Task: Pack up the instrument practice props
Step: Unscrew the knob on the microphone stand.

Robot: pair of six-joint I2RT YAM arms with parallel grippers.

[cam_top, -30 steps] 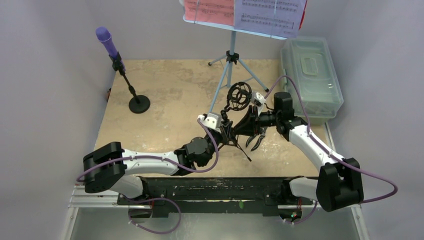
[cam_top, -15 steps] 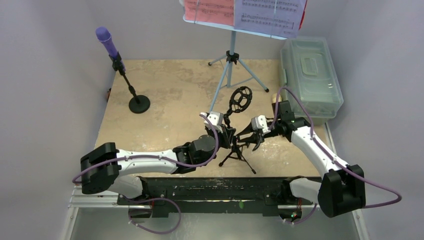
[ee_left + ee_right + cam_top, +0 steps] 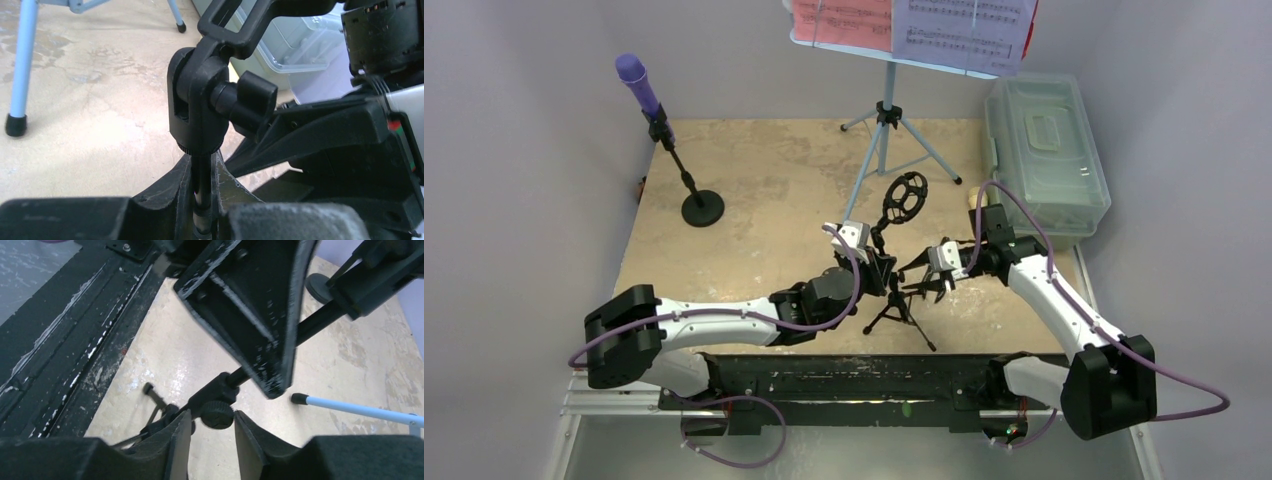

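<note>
My left gripper point(image 3: 882, 272) is shut on the thin pole of the black mic tripod point(image 3: 898, 312), just below its swivel clip point(image 3: 200, 110); the jaws pinch the pole in the left wrist view point(image 3: 202, 175). The tripod stands upright, its ring mount point(image 3: 905, 197) on top. My right gripper point(image 3: 930, 284) is open, with fingers either side of the tripod's lower knob point(image 3: 217, 415). The purple microphone point(image 3: 634, 78) sits on the round-base pole point(image 3: 702, 208) at far left. The light-blue music desk point(image 3: 884, 130) stands at the back with a red page point(image 3: 842, 20) and a light-purple page point(image 3: 964, 25). A cream microphone head shows behind my right arm.
A translucent grey-green plastic box point(image 3: 1046, 150) with its lid shut lies at the far right, close behind my right arm. A music desk leg tip point(image 3: 298, 398) rests just beyond the tripod. The black rail point(image 3: 854, 375) runs along the near edge.
The tripod has gone from tilted to upright in my left gripper. My right gripper has dropped lower and opened wider around the tripod's lower knob.
</note>
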